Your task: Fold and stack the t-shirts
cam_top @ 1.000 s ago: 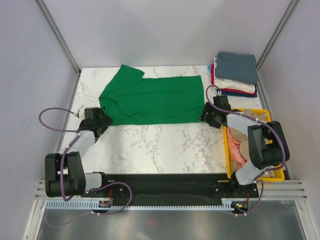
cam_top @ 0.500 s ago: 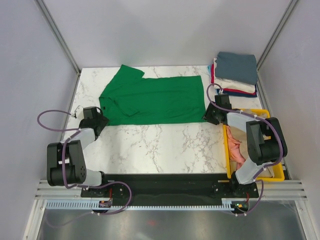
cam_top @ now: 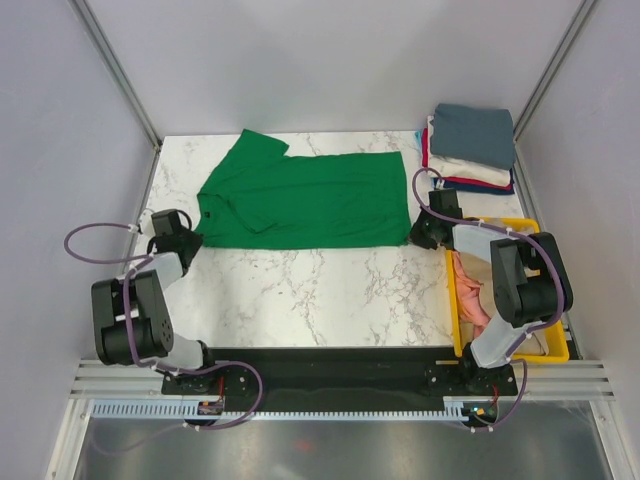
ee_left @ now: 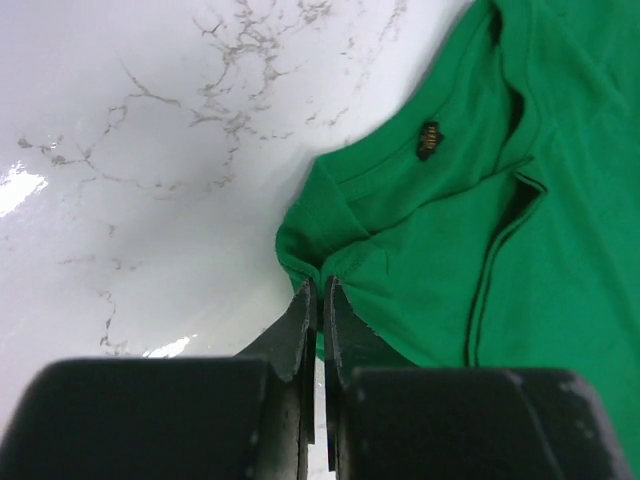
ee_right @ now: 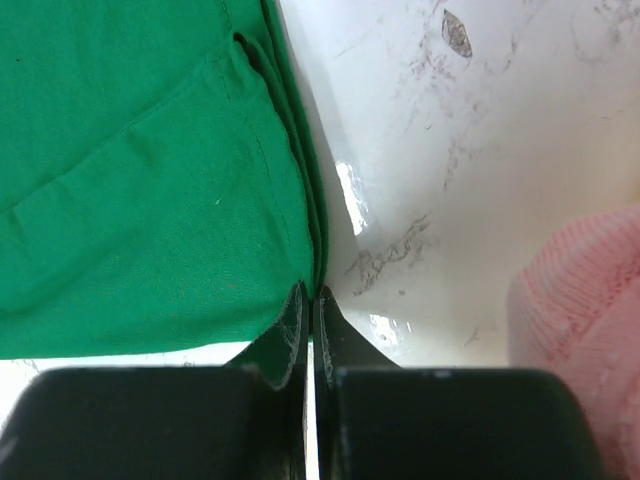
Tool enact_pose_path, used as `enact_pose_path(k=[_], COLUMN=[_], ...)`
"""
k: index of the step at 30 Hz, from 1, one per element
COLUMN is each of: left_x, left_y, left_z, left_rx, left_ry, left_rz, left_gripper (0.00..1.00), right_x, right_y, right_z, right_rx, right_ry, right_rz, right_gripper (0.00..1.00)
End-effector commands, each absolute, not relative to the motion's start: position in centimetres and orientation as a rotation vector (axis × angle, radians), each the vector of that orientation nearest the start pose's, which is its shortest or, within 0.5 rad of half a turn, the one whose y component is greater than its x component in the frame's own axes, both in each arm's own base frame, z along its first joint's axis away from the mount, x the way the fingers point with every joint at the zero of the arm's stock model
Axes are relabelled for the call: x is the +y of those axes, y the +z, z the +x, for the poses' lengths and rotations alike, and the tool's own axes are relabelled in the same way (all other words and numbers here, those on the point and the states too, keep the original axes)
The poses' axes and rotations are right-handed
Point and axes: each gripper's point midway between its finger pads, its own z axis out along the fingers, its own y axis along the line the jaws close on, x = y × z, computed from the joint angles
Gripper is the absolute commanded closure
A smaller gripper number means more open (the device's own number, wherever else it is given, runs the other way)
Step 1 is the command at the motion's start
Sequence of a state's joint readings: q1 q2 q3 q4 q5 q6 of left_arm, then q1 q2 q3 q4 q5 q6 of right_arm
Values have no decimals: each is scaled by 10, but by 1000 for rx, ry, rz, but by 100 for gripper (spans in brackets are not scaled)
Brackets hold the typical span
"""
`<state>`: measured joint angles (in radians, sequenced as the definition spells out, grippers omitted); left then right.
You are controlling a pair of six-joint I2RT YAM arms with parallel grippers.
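Top external: tee soft, light, limp; we take near corners. Left gripper, right gripper both pinched on them.

A bright green t-shirt lies spread flat across the far half of the table, neck to the left, hem to the right, one sleeve angled toward the far-left corner. A small dark label shows inside its collar. At the far-right corner sits a stack of folded t-shirts, slate blue on top, pale and red layers beneath. A salmon pink t-shirt lies crumpled in the yellow bin.
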<state>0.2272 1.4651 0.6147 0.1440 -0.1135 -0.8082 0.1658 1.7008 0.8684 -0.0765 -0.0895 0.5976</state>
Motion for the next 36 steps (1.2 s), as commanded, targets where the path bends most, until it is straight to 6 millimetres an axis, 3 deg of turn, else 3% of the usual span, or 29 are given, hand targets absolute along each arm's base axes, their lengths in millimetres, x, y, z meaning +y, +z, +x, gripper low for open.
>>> enact_pose_path(k=[1, 3, 4, 6, 7, 10, 14, 15, 16, 20, 21, 23, 24, 26, 27, 30, 34, 36], left_x=[74, 75, 75, 73, 72, 69, 70, 71, 73, 72, 72, 71, 71, 70, 69, 64, 68, 61], left_y=[86, 86, 99, 100, 112, 121, 120, 116, 110, 107, 114, 119, 127, 135, 141, 158, 188, 208], left_z=[369, 353, 349, 335, 330, 314, 287, 279, 269, 242, 236, 227, 224, 222, 220, 221, 231, 248], left_rx=[1841, 1849, 1817, 1832, 1805, 1789, 1810, 1813, 1826, 1823, 1811, 1817, 1801, 1780, 1778, 1784, 1777, 1801], left_ry=[-236, -201, -210, -199, -208, -207, -163, -152, -138, -192, -203, -211, -207, -210, -214, -239, -227, -284], left_rz=[-1150, -1185, -1180, -1198, -1188, -1199, -1247, -1262, -1295, -1342, -1322, -1328, -1307, -1295, -1299, -1253, -1149, -1007], left_gripper=[98, 98, 98, 98, 98, 98, 98, 98, 96, 78, 63, 49, 39, 29, 25, 20, 20, 20], right_x=[103, 100, 98, 97, 98, 99, 98, 97, 97, 95, 95, 93, 92, 91, 91, 90, 90, 94], right_y=[24, 30, 40, 45, 49, 58, 59, 51, 57, 56, 58, 57, 58, 61, 62, 66, 85, 95], right_z=[363, 361, 360, 354, 348, 337, 317, 307, 303, 278, 270, 260, 256, 247, 245, 237, 238, 239], right_rx=[2517, 2509, 2487, 2486, 2484, 2467, 2455, 2474, 2454, 2448, 2436, 2437, 2434, 2421, 2417, 2421, 2398, 2384], right_ry=[425, 410, 404, 407, 420, 455, 475, 472, 487, 508, 519, 521, 521, 527, 528, 529, 532, 567], right_rz=[492, 496, 495, 496, 493, 498, 520, 530, 528, 539, 535, 536, 534, 533, 530, 517, 480, 442], right_gripper=[100, 100, 100, 100, 100, 100, 100, 100, 100, 100, 100, 97, 92, 81, 61, 36, 30, 29])
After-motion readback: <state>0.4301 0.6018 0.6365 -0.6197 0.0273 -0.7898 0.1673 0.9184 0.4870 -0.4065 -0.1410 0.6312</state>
